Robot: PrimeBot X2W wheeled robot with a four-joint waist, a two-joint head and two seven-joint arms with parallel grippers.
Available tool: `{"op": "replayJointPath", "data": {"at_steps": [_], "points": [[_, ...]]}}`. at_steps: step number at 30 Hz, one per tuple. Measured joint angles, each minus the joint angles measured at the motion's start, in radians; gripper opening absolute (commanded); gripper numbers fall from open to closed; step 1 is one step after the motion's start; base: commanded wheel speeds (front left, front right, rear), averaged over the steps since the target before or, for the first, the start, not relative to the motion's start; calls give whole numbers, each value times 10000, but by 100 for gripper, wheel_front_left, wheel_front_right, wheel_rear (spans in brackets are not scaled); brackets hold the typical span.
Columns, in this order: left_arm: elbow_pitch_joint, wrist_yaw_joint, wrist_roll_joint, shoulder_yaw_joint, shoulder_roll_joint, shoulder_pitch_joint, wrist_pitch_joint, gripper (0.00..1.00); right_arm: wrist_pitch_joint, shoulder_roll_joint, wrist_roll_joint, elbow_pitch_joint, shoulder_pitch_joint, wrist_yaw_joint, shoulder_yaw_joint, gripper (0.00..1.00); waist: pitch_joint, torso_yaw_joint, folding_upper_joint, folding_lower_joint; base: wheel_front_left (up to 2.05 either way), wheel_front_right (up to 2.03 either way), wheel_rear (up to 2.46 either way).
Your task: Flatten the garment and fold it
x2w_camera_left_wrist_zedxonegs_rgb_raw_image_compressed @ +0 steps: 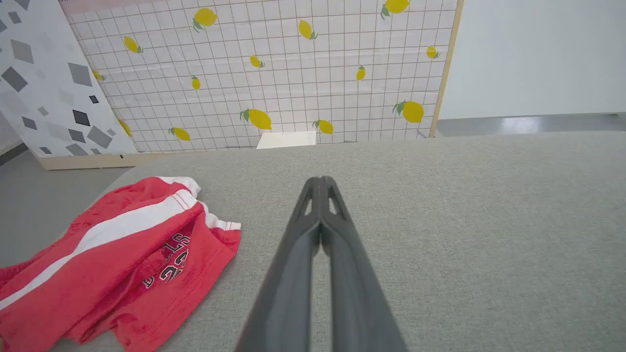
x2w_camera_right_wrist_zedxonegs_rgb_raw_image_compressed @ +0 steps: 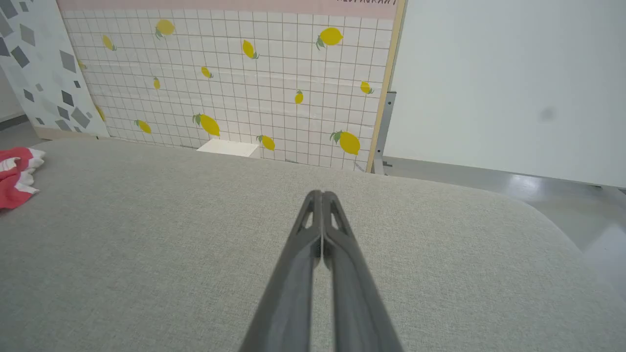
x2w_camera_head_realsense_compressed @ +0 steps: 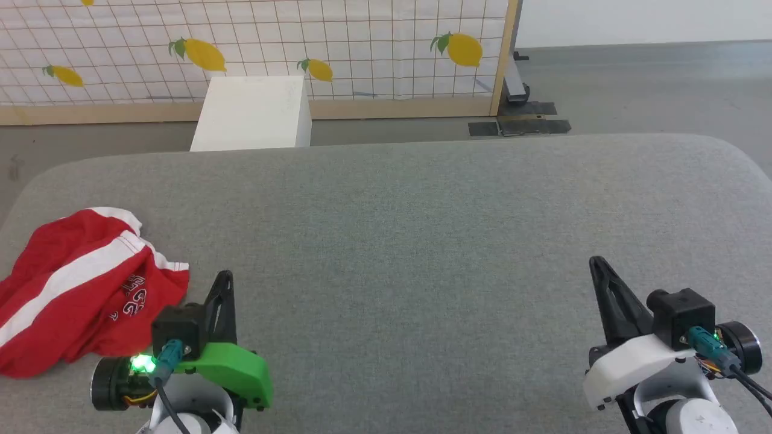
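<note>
Step not begun: garment [x2w_camera_head_realsense_compressed: 78,289] crumpled lower left, left gripper [x2w_camera_head_realsense_compressed: 224,276] and right gripper [x2w_camera_head_realsense_compressed: 596,260] both pressed together, empty; we judge the next move needs jaws parted to pinch an edge, waistband seemingly buried.

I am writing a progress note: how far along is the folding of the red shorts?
Done: nothing yet; the shorts lie crumpled at the left end of the grey cushion. In hand: nothing; the left fingers and right fingers are shut, empty, off the cloth. Left: spread the shorts flat, then fold.
</note>
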Motion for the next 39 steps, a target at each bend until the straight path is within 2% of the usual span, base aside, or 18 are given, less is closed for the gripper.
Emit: {"op": "replayJointPath", "data": {"at_steps": [31,32,39], "points": [[0,0,0,2,0,0,0,0,0,0,0,0,1,0,2,0,0,0,0,0,0,0,0],[2,0,-4,-2,2,-2,-2,100,0,0,2,4,-1,0,0,100,0,0,0,0,0,0,0],[23,0,-36,-40,4,-3,-15,100,-6,0,38,48,-1,0,2,100,0,0,0,0,0,0,0]]}}
